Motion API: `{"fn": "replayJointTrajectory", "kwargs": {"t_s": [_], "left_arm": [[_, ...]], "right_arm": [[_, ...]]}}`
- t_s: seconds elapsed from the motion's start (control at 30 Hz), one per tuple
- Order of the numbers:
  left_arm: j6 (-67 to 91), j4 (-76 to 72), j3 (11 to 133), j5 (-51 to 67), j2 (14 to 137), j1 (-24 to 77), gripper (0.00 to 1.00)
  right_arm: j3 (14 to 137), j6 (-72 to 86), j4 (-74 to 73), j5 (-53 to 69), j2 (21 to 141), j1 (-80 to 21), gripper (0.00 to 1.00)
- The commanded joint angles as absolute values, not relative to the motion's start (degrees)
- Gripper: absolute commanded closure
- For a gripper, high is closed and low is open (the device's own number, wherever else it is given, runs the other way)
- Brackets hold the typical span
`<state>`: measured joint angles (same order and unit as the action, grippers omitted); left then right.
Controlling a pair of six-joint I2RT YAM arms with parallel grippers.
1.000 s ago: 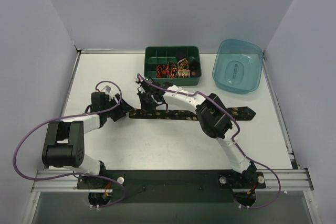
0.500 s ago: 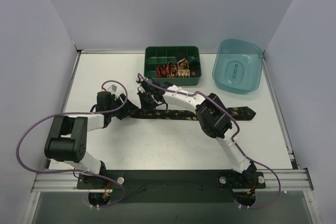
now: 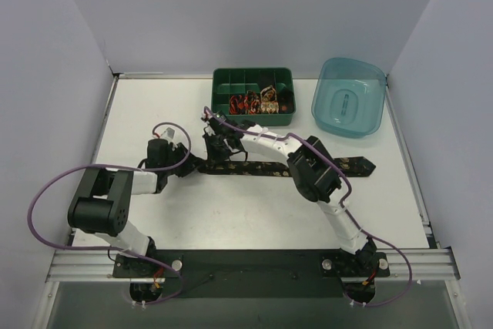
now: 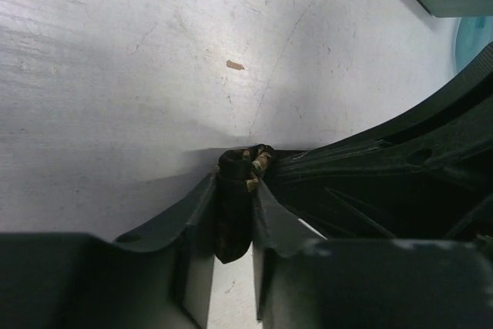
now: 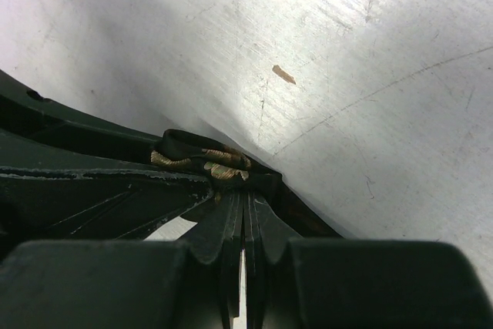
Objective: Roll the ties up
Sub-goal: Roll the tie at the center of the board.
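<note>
tie (image 3: 262,168) lies stretched across the table (image 3: 154,113), near the green tray (image 3: 254,121). your left gripper (image 4: 233,184) has clamped its jaws on the tie's curled left end; your right gripper (image 5: 243,196) is pinched closed on a bunched fold just beside it.

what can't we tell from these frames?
- Top view: left end of the tie, hidden under the left gripper and right gripper.
- Both wrist views: how much is rolled; the fingers cover all but a fold.
- Top view: coils in the tray, too small to count.
</note>
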<state>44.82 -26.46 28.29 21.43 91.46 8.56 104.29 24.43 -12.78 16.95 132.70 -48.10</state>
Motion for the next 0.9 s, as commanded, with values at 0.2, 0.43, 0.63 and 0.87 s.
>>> {"fn": "replayJointTrajectory", "kwargs": {"t_s": [0.2,0.43,0.63,0.87], "left_arm": [[39.8,-14.4,32.6,17.2,84.8,9.9,1.0],[33.1,-0.1,40.3,7.8,82.5,13.0,1.0],[29.5,10.1,44.5,-1.4,82.9,17.2,1.0],[27.2,17.5,49.1,-11.1,85.1,22.4,1.0]], "right_arm": [[103.3,25.0,-13.3,17.0,131.8,-47.8,1.0],[101.6,26.5,-11.3,18.3,129.9,-47.0,1.0],[95.5,29.8,-6.3,20.6,124.0,-44.4,1.0],[90.3,32.5,-2.0,23.9,119.3,-41.1,1.0]]}}
